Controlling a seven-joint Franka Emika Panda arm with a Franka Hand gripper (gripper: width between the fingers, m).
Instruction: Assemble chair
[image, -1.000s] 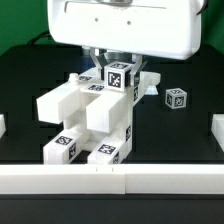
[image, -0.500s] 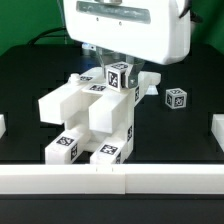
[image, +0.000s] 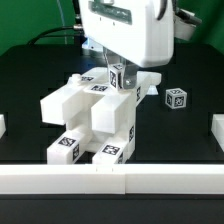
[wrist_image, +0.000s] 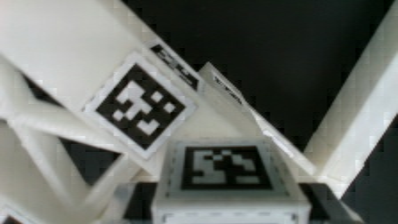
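The chair (image: 92, 118) is a blocky white structure of joined tagged parts in the middle of the black table. At its top back, my gripper (image: 117, 72) is shut on a white tagged block (image: 118, 79) that stands upright against the structure. In the wrist view the same tagged block (wrist_image: 222, 165) sits squeezed between my dark fingers (wrist_image: 143, 198), and my gripper (wrist_image: 228, 202) is closed on its sides. A slanted chair panel with a tag (wrist_image: 139, 105) lies just beyond it. The arm's white body is just above the block in the exterior view.
A small loose tagged cube (image: 176, 98) lies on the table at the exterior view's right. A white rail (image: 110, 182) runs along the front edge, and short white walls stand at the left (image: 2, 126) and right (image: 216, 130).
The wrist has turned in place, and the held block has turned with it so its tag looks narrower. The chair structure has shifted slightly right, and the loose cube has stayed put.
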